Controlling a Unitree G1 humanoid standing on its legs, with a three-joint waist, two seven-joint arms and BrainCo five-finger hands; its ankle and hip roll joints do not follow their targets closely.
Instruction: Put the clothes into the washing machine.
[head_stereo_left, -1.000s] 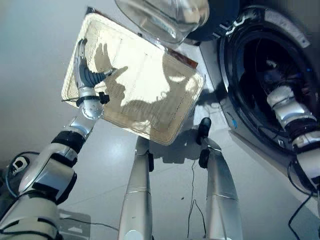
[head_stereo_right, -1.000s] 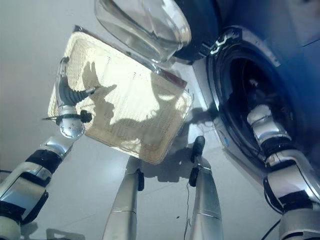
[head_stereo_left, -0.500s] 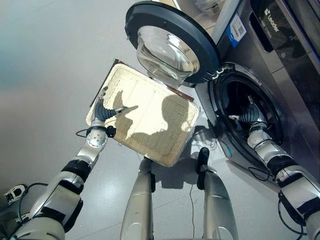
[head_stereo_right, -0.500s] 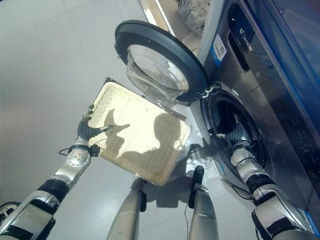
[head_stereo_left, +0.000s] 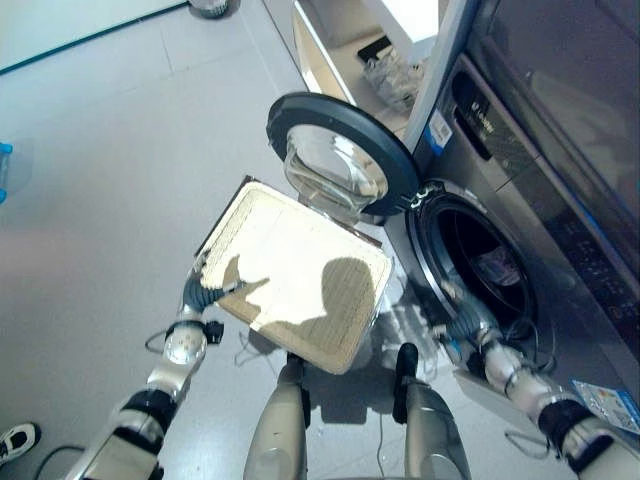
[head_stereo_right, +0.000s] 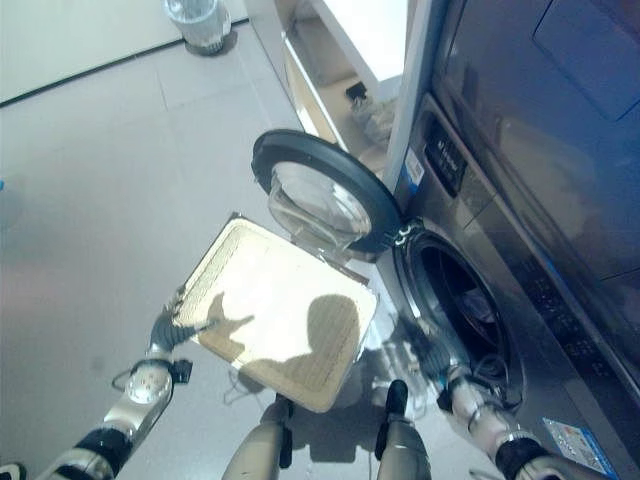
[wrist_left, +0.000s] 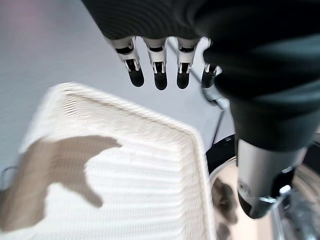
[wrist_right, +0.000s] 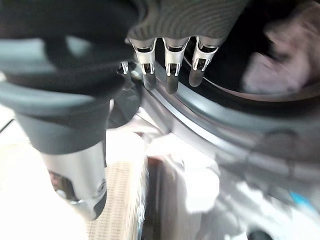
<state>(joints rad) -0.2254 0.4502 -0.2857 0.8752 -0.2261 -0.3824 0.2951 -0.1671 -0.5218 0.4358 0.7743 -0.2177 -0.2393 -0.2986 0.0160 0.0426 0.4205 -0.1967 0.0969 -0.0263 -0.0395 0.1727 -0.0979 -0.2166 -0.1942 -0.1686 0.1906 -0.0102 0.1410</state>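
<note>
The left robot hand (head_stereo_left: 203, 290) sits at the near-left edge of a shallow woven basket (head_stereo_left: 300, 270) raised above the grey floor (head_stereo_left: 110, 150); whether it touches the rim cannot be told from the left eye view. The washing machine (head_stereo_left: 540, 200) stands at the right with its round door (head_stereo_left: 345, 155) swung open over the basket's far edge. Inside the dark drum (head_stereo_left: 480, 265) lies a pale piece of clothes (head_stereo_left: 497, 268). The right robot hand (head_stereo_left: 468, 325) is at the lower rim of the drum opening.

In the right eye view a white open shelf unit (head_stereo_right: 350, 60) stands behind the door.

In the left wrist view the left robot hand's fingers (wrist_left: 159, 77) hang straight and spread, thumb apart, at the basket's edge, holding nothing.

In the right wrist view the right robot hand's fingers (wrist_right: 170, 75) are straight and relaxed, empty, their tips just at the drum's rim, with the pale clothes (wrist_right: 280, 60) lying further inside the drum.
</note>
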